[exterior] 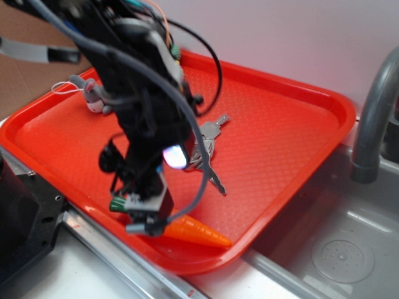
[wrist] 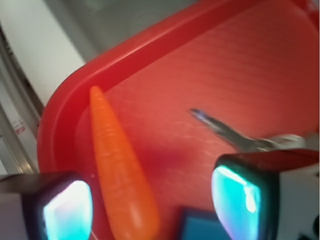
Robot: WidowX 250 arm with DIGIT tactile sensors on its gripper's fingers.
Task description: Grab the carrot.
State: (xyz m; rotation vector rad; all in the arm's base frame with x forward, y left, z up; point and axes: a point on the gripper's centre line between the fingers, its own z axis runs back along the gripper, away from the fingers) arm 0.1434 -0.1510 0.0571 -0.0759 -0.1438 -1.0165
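The orange carrot (exterior: 201, 232) lies along the near rim of the red tray (exterior: 280, 143), tip pointing right. Its green top (exterior: 117, 203) shows left of my gripper (exterior: 147, 215), which hangs low over the carrot's thick half and hides that part. In the wrist view the carrot (wrist: 122, 175) runs between my fingers, close to the left pad (wrist: 67, 210) and farther from the right pad (wrist: 235, 200). The gripper (wrist: 155, 205) is open, its jaws standing wide on either side of the carrot without pressing it.
A bunch of keys (exterior: 209, 146) lies mid-tray, also seen in the wrist view (wrist: 235, 135). A blue block (wrist: 200, 227) sits beside the carrot's thick end. A small grey and white object (exterior: 93, 96) lies at the tray's back left. A grey faucet (exterior: 374, 112) and a sink (exterior: 336, 249) are to the right.
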